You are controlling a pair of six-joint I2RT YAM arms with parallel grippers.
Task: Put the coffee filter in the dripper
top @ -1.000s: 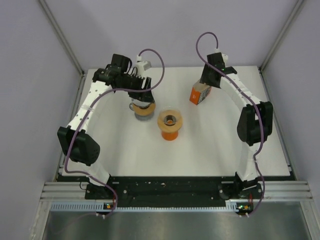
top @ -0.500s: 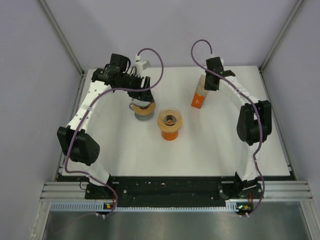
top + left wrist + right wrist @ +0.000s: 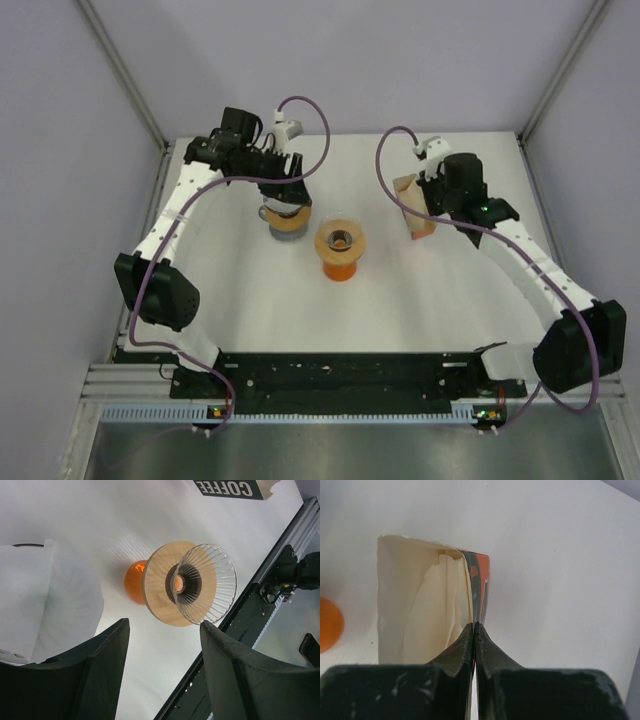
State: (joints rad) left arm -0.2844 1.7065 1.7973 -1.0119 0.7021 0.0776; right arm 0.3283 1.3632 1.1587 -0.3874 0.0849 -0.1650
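The dripper (image 3: pixel 340 243), ribbed clear glass in a wooden collar on an orange stand, is at the table's middle; it also shows in the left wrist view (image 3: pixel 192 582). Right of it is the orange coffee filter box (image 3: pixel 412 207), tilted, its top torn open. Cream paper filters (image 3: pixel 427 610) show inside it. My right gripper (image 3: pixel 474 625) is shut on the box's side wall (image 3: pixel 479 587), and in the top view the gripper (image 3: pixel 432 200) sits at the box's right. My left gripper (image 3: pixel 285 195) is open and empty, left of the dripper.
A grey cup-like object with a brown top (image 3: pixel 285 222) stands under the left gripper. A white rounded object (image 3: pixel 47 600) fills the left of the left wrist view. The black rail (image 3: pixel 330 370) runs along the near table edge.
The right arm has swung out and forward. Its gripper shut on the box wall and brought the box nearer and to the right, now tilted. The left arm has not moved.
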